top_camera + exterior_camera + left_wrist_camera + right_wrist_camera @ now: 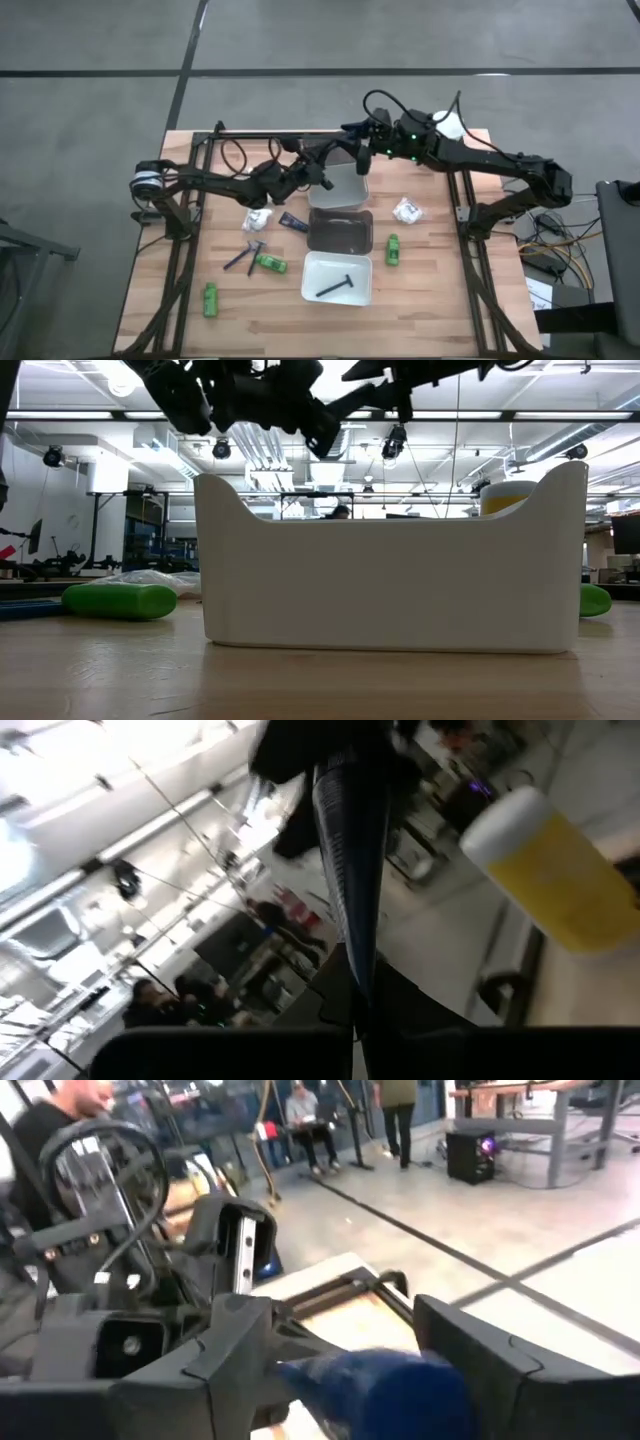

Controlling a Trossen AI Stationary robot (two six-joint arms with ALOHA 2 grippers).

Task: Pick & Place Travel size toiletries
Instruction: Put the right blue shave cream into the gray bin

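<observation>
White tray wall (395, 585) blocks most of the surface in low view; yellow container (507, 496) shows only its top; green bottle (594, 600) mostly hidden at right; blue object (385, 1390) between right claw fingers blurred, cut off.

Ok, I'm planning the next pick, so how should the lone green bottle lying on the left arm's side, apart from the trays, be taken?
Grip the green bottle across the middle of its body, coming straight down from above. It lies flat on the wooden table, roughly parallel to the table's left edge, so close across its narrow width. There is bare wood on both sides for the fingers.
</observation>
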